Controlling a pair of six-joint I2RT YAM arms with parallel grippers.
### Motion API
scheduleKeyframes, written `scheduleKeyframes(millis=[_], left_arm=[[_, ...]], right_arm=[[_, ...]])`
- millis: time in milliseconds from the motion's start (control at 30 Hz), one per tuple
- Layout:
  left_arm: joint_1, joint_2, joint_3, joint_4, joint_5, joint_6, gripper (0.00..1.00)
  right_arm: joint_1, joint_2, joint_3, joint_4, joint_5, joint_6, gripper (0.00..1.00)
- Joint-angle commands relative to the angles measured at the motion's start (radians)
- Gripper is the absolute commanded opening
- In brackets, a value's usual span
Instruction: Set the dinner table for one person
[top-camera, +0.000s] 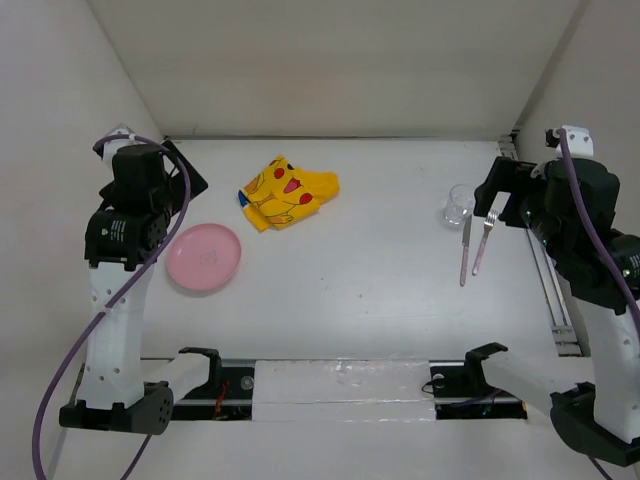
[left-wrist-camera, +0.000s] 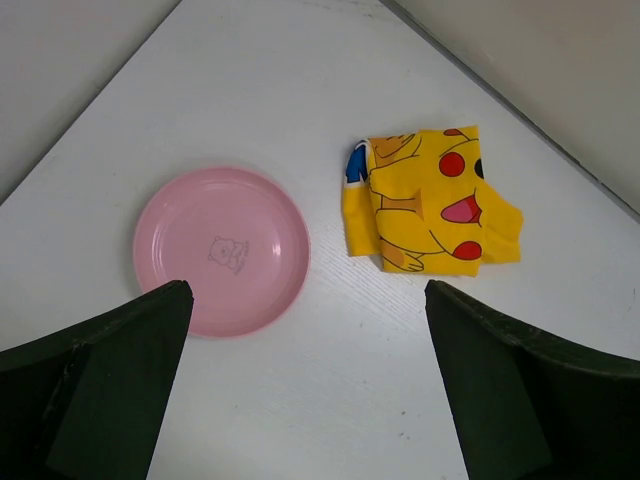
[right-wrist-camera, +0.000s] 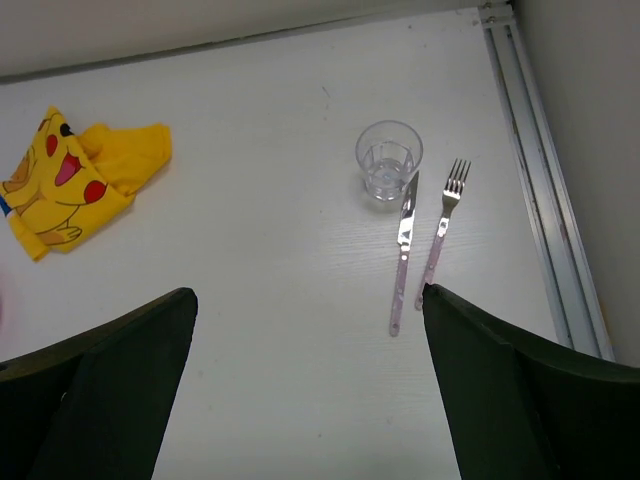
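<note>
The white dinner table (top-camera: 360, 270) carries a pink plate (top-camera: 203, 256) at the left, a crumpled yellow cartoon-print cloth (top-camera: 288, 192) at the back middle, and at the right a clear glass (top-camera: 459, 204), a knife (top-camera: 465, 250) and a fork (top-camera: 483, 243) lying side by side. My left gripper (top-camera: 183, 175) is open and empty, raised above the plate (left-wrist-camera: 221, 250) and the cloth (left-wrist-camera: 430, 200). My right gripper (top-camera: 498, 195) is open and empty, raised near the glass (right-wrist-camera: 388, 160), knife (right-wrist-camera: 402, 255) and fork (right-wrist-camera: 442, 230).
White walls close the table on the left, back and right. A metal rail (right-wrist-camera: 540, 170) runs along the right wall beside the fork. A black and white bar (top-camera: 340, 385) with the arm bases lines the near edge.
</note>
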Motion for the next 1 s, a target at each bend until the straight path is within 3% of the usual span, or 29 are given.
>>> scheduleKeyframes(millis=[0, 300, 500, 700, 867, 967], left_arm=[[-0.004, -0.008, 0.01, 0.011, -0.017, 0.012, 1.0], [-0.004, -0.007, -0.001, 0.024, -0.005, 0.012, 1.0], [0.005, 0.072, -0.016, 0.102, 0.217, 0.056, 1.0], [0.005, 0.307, 0.019, 0.315, 0.36, 0.11, 1.0], [0.014, 0.59, 0.193, 0.479, 0.723, 0.211, 1.0], [0.014, 0.739, 0.247, 0.553, 0.79, 0.222, 1.0]], right_arm=[[-0.008, -0.015, 0.039, 0.002, 0.037, 0.002, 1.0], [-0.008, -0.015, 0.039, 0.002, 0.028, 0.002, 1.0], [-0.008, -0.024, 0.0, 0.082, -0.16, -0.047, 1.0], [-0.008, -0.061, -0.081, 0.172, -0.325, -0.069, 1.0], [-0.018, -0.061, -0.104, 0.173, -0.397, -0.06, 1.0], [-0.018, -0.061, -0.113, 0.182, -0.466, -0.06, 1.0]])
